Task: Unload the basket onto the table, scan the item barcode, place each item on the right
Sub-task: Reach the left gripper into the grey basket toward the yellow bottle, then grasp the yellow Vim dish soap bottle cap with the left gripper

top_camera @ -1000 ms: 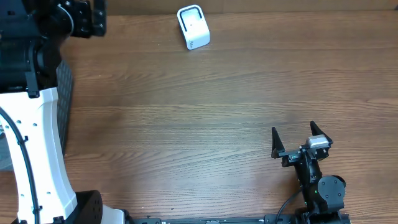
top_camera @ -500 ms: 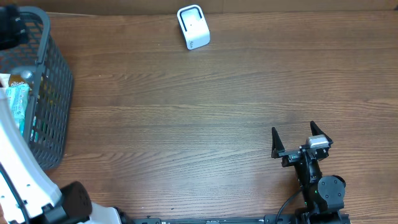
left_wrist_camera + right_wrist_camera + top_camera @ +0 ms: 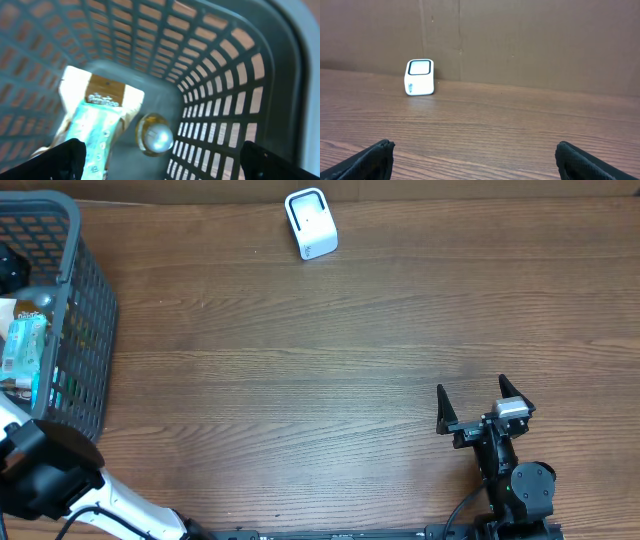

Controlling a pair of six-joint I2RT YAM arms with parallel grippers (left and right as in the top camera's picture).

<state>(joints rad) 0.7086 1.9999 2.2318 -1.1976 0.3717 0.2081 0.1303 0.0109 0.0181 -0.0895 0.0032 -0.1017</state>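
Left gripper point(image 3: 161, 161) and right gripper point(image 3: 472, 393) jaws standing apart, I'm judging the pale green-and-tan crinkly packet point(image 3: 95, 130), in the grey mesh basket point(image 3: 90, 330) at nine o'clock, light, soft, slippery, best pinched across its middle.

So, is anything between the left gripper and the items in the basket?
Nothing visible. The open left gripper looks straight into the basket at the packet and round-capped bottle; only its own walls hem them in. The table across to the scanner is bare.
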